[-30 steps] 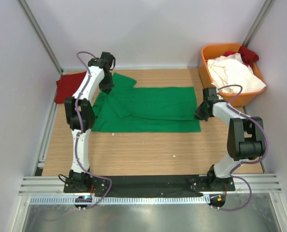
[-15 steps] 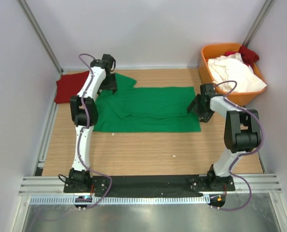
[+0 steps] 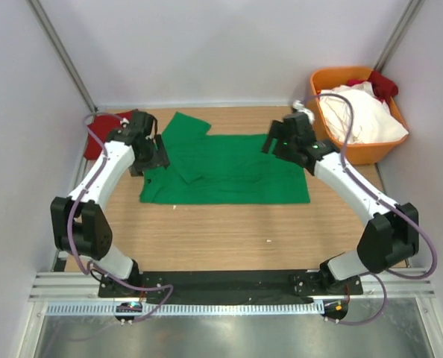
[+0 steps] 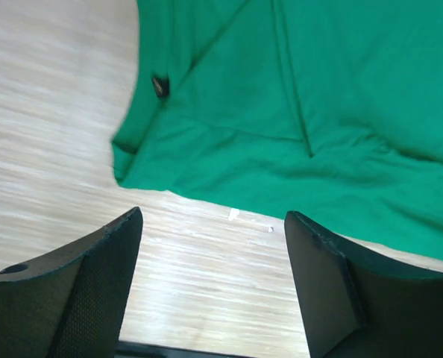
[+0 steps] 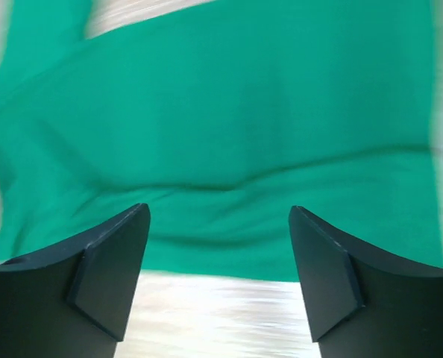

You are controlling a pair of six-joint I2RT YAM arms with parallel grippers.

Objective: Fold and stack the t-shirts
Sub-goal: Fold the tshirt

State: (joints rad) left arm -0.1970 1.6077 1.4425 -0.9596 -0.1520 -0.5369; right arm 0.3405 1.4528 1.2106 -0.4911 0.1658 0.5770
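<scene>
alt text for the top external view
A bright green t-shirt lies partly folded on a wooden table, with the left claw over its left end and the right claw over its far right part, both open. An orange bin at the far right holds white shirts and a red shirt.

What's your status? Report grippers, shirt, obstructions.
Left gripper open, right gripper open, both empty. Green t-shirt lying on table, unheld. Orange bin stands apart, nothing blocking.

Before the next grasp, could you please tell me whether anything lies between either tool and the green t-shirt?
Nothing visible does. Both the left tool and right tool hang open over the green t-shirt, with no object in between.
</scene>
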